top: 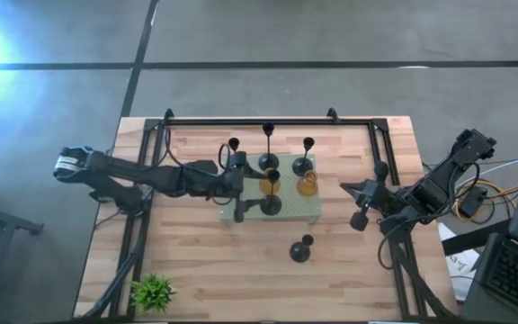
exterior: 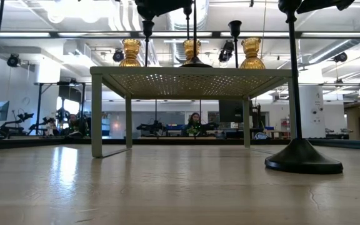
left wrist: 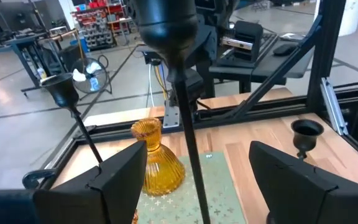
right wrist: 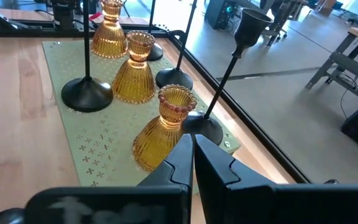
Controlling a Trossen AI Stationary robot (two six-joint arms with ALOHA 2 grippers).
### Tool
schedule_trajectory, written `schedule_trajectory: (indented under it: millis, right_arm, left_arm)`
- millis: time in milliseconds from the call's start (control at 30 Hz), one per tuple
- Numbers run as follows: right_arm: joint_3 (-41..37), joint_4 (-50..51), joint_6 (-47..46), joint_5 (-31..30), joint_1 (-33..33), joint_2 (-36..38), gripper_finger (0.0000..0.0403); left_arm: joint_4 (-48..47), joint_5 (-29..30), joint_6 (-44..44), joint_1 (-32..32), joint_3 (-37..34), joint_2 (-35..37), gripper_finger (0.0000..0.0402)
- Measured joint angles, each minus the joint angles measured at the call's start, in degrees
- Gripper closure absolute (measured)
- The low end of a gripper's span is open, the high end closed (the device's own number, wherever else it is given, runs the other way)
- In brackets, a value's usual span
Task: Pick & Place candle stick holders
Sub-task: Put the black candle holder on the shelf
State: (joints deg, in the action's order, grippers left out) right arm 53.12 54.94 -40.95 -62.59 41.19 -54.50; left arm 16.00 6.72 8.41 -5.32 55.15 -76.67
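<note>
A pale green perforated stand [top: 288,209] holds three amber holders [right wrist: 160,127], [right wrist: 135,74], [right wrist: 109,31] and several black stemmed holders [top: 268,162]. Another black holder [top: 300,250] stands on its round base on the wood nearer the front; it also shows in the low view [exterior: 303,159]. My left gripper [top: 240,191] is open at the stand's left end. Its fingers [left wrist: 120,180] stand on either side of a tall black holder's stem [left wrist: 185,124] without touching it. My right gripper [top: 361,205] is shut and empty to the right of the stand, and also shows in its wrist view [right wrist: 192,158].
A black rail frame [top: 268,120] runs along the table's far edge and down both sides. A small green plant [top: 154,291] sits at the near left corner. Bare wood lies in front of the stand around the lone black holder.
</note>
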Motion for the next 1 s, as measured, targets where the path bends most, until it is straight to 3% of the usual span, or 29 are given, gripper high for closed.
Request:
schedule_trajectory:
  millis: [433,567,767,1000]
  right_arm:
    - [0.0,0.0,0.02,-0.07,0.0,0.0,0.0394]
    - [0.0,0.0,0.02,-0.17,0.0,0.0,0.0394]
    - [0.0,0.02,0.02,-0.16,0.02,0.0,0.0394]
    - [0.0,0.07,0.02,-0.15,0.02,0.0,0.0394]
  left_arm:
    - [0.16,-0.07,-0.02,0.3,2.56,-2.96,0.0117]
    - [0.06,-0.09,-0.02,0.35,3.72,-4.53,0.0135]
    - [-0.3,-0.07,-0.03,0.35,4.43,-5.42,0.02]
    - [-0.3,0.02,-1.12,0.33,4.47,-3.99,0.0321]
